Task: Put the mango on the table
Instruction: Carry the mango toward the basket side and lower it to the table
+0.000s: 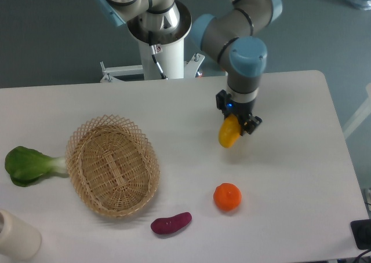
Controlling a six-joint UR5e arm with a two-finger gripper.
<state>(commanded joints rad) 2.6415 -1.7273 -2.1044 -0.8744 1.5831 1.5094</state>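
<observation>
My end effector (236, 121) is clamped on the mango (228, 134), its fingers closed against the fruit's upper end; the mango hangs tilted above the white desk (301, 176), up and slightly left of the orange (227, 196), well apart from it; the purple eggplant (171, 222) lies down-left of the orange; the wicker basket (112, 164) sits far left of the orange, with the bok choy (30, 165) beyond it.

Basket (113, 165) left-centre on table (301, 176); leafy vegetable (29, 165) just left of it; orange (227, 196) right of basket; oblong vegetable (171, 222) between them, nearer front edge; mango (229, 132) in gripper (235, 123), behind orange.
</observation>
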